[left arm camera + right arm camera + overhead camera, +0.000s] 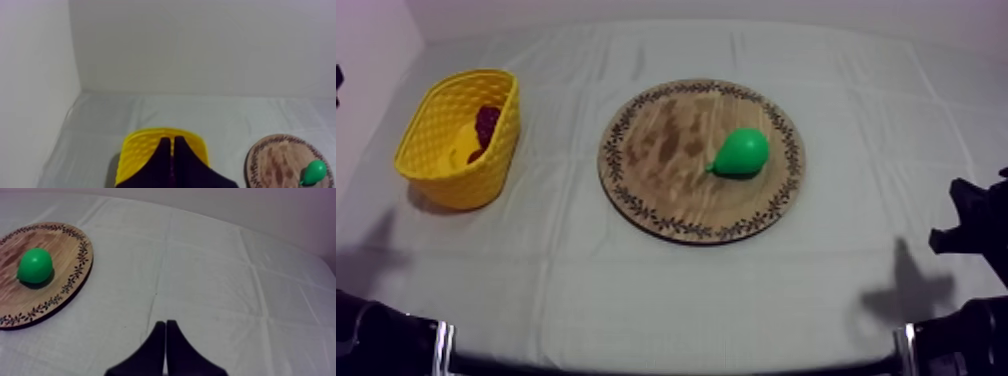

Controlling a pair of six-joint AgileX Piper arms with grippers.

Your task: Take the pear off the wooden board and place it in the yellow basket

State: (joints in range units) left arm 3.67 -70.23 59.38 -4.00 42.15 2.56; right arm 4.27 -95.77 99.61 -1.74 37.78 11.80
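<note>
— On the wooden board [661, 140], where did the pear [741, 153] lie?

— On the half of the board toward the right arm. It rested on the wood with its narrow end turned toward the board's middle.

— And the yellow basket [476, 175]?

— It stood upright on the tabletop [636, 300], well apart from the board, on the left arm's side. A dark red thing [486, 122] lay inside it, but I could not tell its kind.

— What of the left tool [172, 141]?

— Its two black fingers lay pressed together as a narrow wedge, with nothing between them. It pointed toward the basket, and the board with the pear on it lay off to one side.

— And the right tool [165, 323]?

— It was closed likewise, fingers together, gripping nothing. It hung above the bare cloth [225, 278] beside the board, on the side away from the basket and well apart from the pear.

— So where did the task's fruit stand?

— The pear was on the board, near its edge on the right arm's side, and not yet in the basket. Both tools were apart from it.
</note>
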